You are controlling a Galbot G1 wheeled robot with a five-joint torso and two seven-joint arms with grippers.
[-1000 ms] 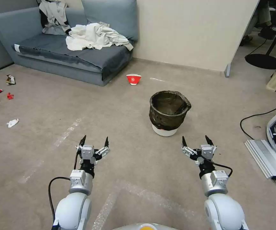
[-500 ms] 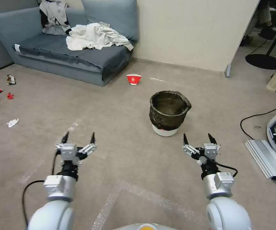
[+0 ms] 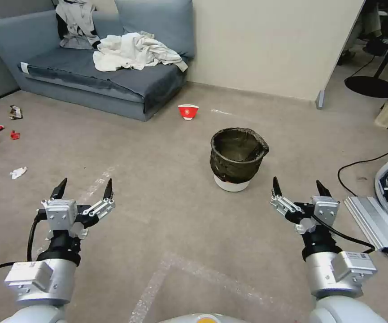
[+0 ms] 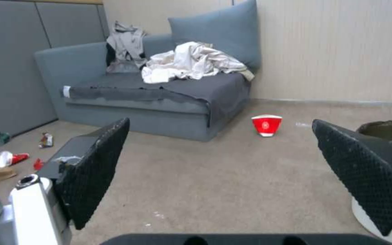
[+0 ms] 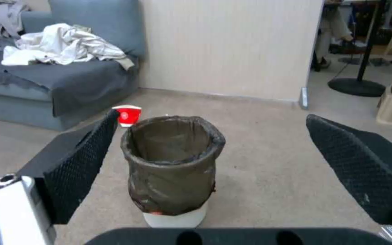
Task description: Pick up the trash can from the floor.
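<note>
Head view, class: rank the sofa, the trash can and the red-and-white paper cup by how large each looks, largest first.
1. Sofa
2. Trash can
3. Red-and-white paper cup

The cup lies farther from the camera than the trash can, yet looks clearly smaller.

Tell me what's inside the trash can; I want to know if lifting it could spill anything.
The trash can stands upright on the floor. Its wrinkled black liner covers the inner walls, and no litter shows on what is visible. The very bottom is hidden behind the near rim.
</note>
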